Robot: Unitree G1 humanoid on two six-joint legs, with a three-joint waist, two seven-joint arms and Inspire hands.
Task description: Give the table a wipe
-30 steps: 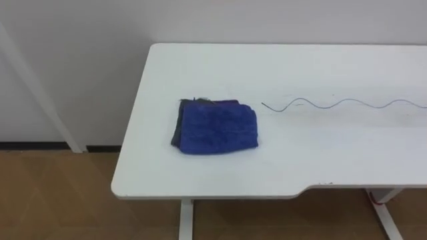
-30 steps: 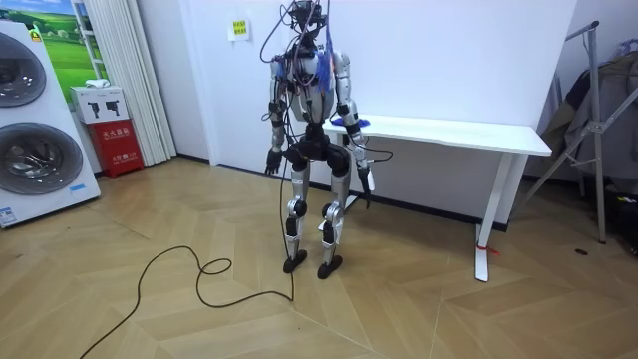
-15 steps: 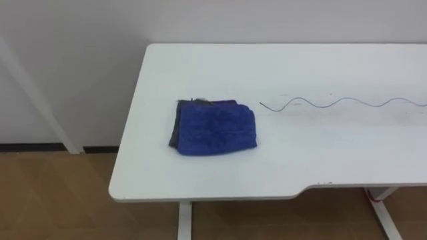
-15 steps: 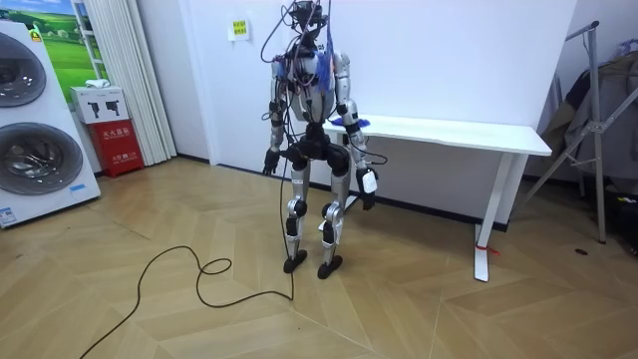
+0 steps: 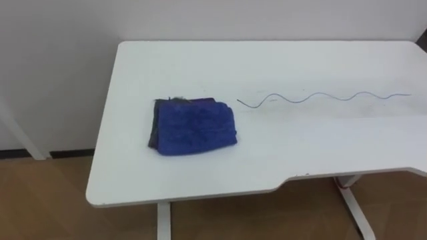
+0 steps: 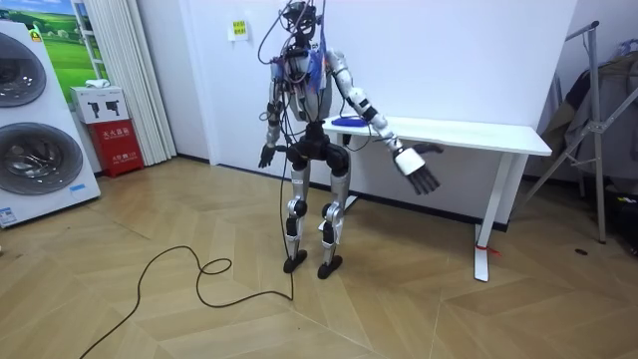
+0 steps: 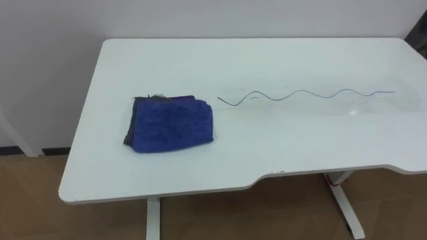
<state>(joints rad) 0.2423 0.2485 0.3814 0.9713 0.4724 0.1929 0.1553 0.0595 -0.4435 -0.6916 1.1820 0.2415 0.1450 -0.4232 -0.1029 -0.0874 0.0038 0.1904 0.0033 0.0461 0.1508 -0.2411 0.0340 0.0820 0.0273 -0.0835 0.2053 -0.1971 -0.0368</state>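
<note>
White table [image 5: 300, 153], folded blue cloth [image 5: 195, 126] lengthwise along it

You had no legible print to go on. In the room view, a yellow sign [image 6: 238, 30] hung on the wall beside the robot's head, its lettering too small to read. A white box [image 6: 100, 103] bore dark marks and the red box [image 6: 121, 135] under it a pale label, neither readable. The washer [image 6: 30, 150] carried a small sticker low down, also illegible. The table [image 5: 200, 63] showed a drawn wavy line [image 5: 320, 97], not letters.
</note>
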